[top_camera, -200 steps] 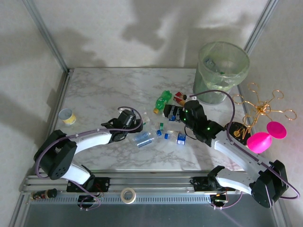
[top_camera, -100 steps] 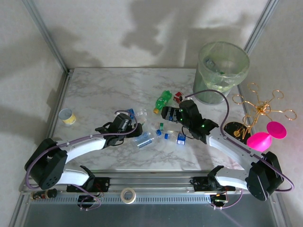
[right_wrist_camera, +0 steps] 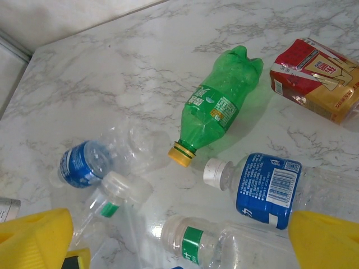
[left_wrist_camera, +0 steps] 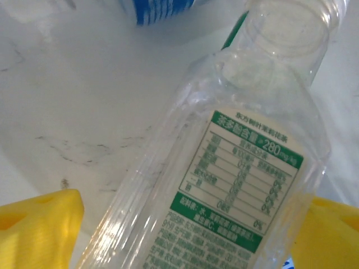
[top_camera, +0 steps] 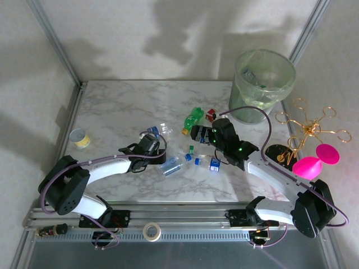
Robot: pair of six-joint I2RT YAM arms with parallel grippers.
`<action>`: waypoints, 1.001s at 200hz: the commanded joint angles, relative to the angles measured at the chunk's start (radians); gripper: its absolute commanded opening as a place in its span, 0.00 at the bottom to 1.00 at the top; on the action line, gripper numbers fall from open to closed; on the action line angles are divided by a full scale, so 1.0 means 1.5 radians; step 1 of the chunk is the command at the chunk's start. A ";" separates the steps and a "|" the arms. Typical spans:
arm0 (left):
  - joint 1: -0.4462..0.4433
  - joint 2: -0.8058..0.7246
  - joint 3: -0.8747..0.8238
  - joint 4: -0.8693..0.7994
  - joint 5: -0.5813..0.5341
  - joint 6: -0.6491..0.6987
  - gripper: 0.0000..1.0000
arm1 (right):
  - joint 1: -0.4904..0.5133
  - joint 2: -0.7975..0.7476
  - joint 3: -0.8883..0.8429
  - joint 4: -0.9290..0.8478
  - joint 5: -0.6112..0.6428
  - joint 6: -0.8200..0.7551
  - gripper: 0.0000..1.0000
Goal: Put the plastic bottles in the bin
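A clear plastic bottle [left_wrist_camera: 235, 168] with a green and white label lies on the marble between my left gripper's [left_wrist_camera: 185, 235] yellow fingers. The right finger [left_wrist_camera: 331, 235] touches it and a thin gap stays at the left finger [left_wrist_camera: 39, 230]. Its clear cap [right_wrist_camera: 120, 188] shows beside a blue-labelled bottle [right_wrist_camera: 84, 162]. My right gripper [right_wrist_camera: 179, 238] hangs open over a green-banded clear bottle [right_wrist_camera: 224, 241] and a white-capped blue-labelled bottle [right_wrist_camera: 269, 188]. A green bottle [right_wrist_camera: 221, 109] lies beyond. In the top view both grippers, left [top_camera: 157, 139] and right [top_camera: 199, 133], are mid-table with a clear gap between them. The bin [top_camera: 247, 106] stands far right.
A red and gold carton [right_wrist_camera: 317, 75] lies right of the green bottle. More bottles [top_camera: 171, 165] and small blue pieces [top_camera: 214, 163] lie between the arms. A yellow-banded cup [top_camera: 80, 138] stands far left, a tape roll [top_camera: 151, 230] on the front rail, a gold wire stand [top_camera: 307, 130] right.
My left gripper shifted slightly and its jaws have narrowed around the clear bottle. My right gripper moved left and farther over the bottle cluster, then held still.
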 commanded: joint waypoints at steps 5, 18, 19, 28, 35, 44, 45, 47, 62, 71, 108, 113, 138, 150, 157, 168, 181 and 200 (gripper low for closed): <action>-0.006 0.011 0.016 -0.005 -0.045 0.024 0.81 | 0.007 -0.004 -0.007 0.030 0.005 0.013 0.99; -0.006 0.015 0.015 -0.002 -0.052 0.027 0.77 | 0.007 -0.009 -0.012 0.035 0.017 0.022 0.99; -0.006 0.015 0.015 -0.002 -0.052 0.027 0.77 | 0.007 -0.009 -0.013 0.035 0.017 0.022 0.99; -0.006 0.016 0.015 0.001 -0.052 0.030 0.75 | 0.006 -0.016 -0.018 0.042 0.023 0.023 0.99; -0.006 0.017 0.011 0.006 -0.048 0.030 0.74 | 0.007 -0.022 -0.021 0.048 0.028 0.024 0.99; -0.006 0.018 0.008 0.010 -0.043 0.031 0.73 | 0.007 -0.029 -0.024 0.052 0.035 0.025 0.99; -0.006 0.018 0.008 0.010 -0.042 0.031 0.72 | 0.007 -0.030 -0.025 0.052 0.036 0.025 0.99; -0.006 0.018 0.007 0.011 -0.041 0.031 0.71 | 0.007 -0.031 -0.025 0.052 0.038 0.025 0.99; -0.006 0.021 0.006 0.014 -0.031 0.033 0.67 | 0.007 -0.041 -0.027 0.049 0.049 0.029 0.99; -0.006 0.022 0.006 0.016 -0.026 0.035 0.64 | 0.007 -0.048 -0.027 0.049 0.051 0.030 0.99; -0.011 0.005 0.006 0.016 -0.008 0.038 0.51 | 0.006 -0.077 -0.057 0.059 0.097 0.068 0.99; -0.012 0.002 0.005 0.015 -0.007 0.038 0.49 | 0.004 -0.082 -0.061 0.061 0.102 0.078 0.99; -0.018 -0.026 -0.003 0.013 -0.007 0.035 0.39 | -0.001 -0.103 -0.081 0.078 0.091 0.076 0.99; -0.020 -0.042 -0.004 0.011 -0.008 0.033 0.35 | -0.002 -0.114 -0.092 0.098 0.072 0.060 0.99; -0.020 -0.052 -0.004 0.009 -0.007 0.031 0.30 | -0.003 -0.117 -0.096 0.109 0.056 0.053 0.99; -0.022 -0.071 -0.004 0.008 -0.004 0.030 0.22 | -0.003 -0.120 -0.099 0.121 0.032 0.044 0.99; -0.023 -0.095 -0.004 0.010 0.002 0.028 0.15 | -0.003 -0.118 -0.092 0.125 0.010 0.036 0.99; -0.025 -0.138 -0.003 0.011 0.010 0.024 0.07 | -0.003 -0.112 -0.077 0.119 -0.017 0.027 0.99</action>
